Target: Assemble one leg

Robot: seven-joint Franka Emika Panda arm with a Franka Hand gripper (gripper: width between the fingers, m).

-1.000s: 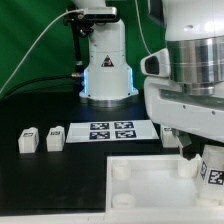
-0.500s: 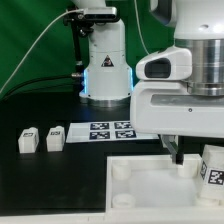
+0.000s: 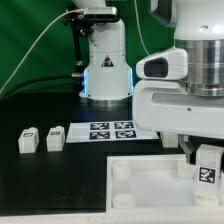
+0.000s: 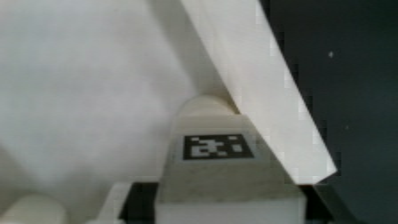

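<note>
My claw (image 3: 203, 152) is clenched on one leg (image 3: 207, 170), with its tag facing out and a finger (image 4: 128, 203) on each side. The leg sits over the big white tabletop (image 3: 150, 185), by its edge on the exterior view's right. A moment ago the leg leaned - now it stands straight.

Bulky glossy white plastic arm (image 3: 188, 95) with rounded housings and a grey joint cap (image 3: 155, 68). The white column base (image 3: 105, 45) is ringed in blue light. The claw (image 3: 204, 158) has fingers that look dark, I think.
</note>
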